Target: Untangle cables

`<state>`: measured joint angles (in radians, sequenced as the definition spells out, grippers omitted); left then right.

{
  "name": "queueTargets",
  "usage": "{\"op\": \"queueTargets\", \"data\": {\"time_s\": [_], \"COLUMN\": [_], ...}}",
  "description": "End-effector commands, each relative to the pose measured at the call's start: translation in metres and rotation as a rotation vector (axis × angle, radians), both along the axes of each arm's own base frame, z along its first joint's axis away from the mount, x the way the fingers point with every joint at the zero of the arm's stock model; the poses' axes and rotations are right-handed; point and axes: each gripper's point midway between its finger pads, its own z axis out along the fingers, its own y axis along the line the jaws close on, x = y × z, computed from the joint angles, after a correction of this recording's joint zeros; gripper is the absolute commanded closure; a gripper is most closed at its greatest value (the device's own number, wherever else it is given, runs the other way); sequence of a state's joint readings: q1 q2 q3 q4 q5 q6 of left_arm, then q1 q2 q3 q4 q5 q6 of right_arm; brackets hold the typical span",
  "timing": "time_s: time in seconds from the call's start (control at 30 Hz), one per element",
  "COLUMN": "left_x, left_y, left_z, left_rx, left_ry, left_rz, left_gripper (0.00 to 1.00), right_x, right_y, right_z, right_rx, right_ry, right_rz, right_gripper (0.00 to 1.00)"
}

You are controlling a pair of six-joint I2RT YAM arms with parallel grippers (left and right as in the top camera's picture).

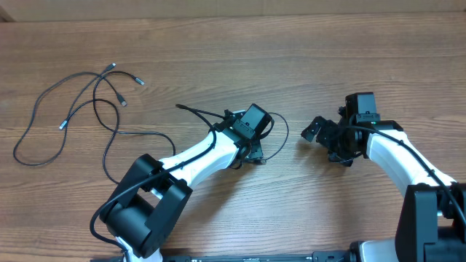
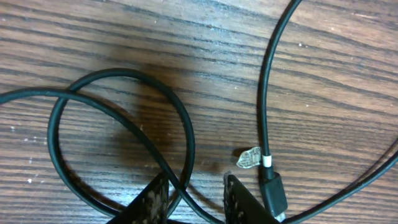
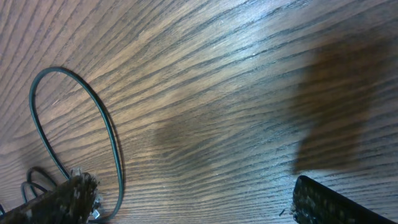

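Observation:
Several thin black cables lie in loose loops at the left of the table, their small plug ends spread apart. Another cable loops out from under my left gripper at the table's middle. In the left wrist view the left gripper is open, and two crossing strands of a cable loop lie between its fingers without being pinched. A black plug with a white band lies just right of the fingers. My right gripper hangs wide open to the right. Its wrist view shows the gripper holding nothing, with the cable's loop beside its left finger.
A small silvery scrap lies on the wood next to the plug. The table is brown wood. Both arms reach in from the near edge.

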<state>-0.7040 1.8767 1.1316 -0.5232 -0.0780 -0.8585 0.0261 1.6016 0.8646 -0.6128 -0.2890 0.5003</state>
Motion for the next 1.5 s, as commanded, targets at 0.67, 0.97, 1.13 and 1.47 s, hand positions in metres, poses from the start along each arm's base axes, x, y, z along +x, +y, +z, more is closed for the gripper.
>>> {"op": "queueTargets", "data": {"time_s": [0.67,0.97,1.13,1.47], "left_x": [-0.014,-0.01,-0.002,0.009], "left_y": [-0.008,-0.01,-0.004,0.04], "left_z": [-0.012,-0.01,0.009,0.026], "left_rx": [-0.017,-0.029,-0.029,0.141], "left_ry": [0.039,0.025,-0.01,-0.101], "left_rz": [0.027,0.017,0.017,0.093], "left_gripper": [0.79,0.96,0.96,0.95], "right_x": [0.004,0.004,0.004,0.004], "right_y": [0.0,0.0,0.0,0.0], "right_z": [0.003,0.003,0.003,0.003], "right_rx": [0.003,0.003,0.003,0.003], "right_ry": [-0.016,-0.016,-0.015,-0.015], "right_rz": [-0.001,-0.001,-0.001,-0.001], "right_gripper": [0.0,0.0,0.0,0.0]}}
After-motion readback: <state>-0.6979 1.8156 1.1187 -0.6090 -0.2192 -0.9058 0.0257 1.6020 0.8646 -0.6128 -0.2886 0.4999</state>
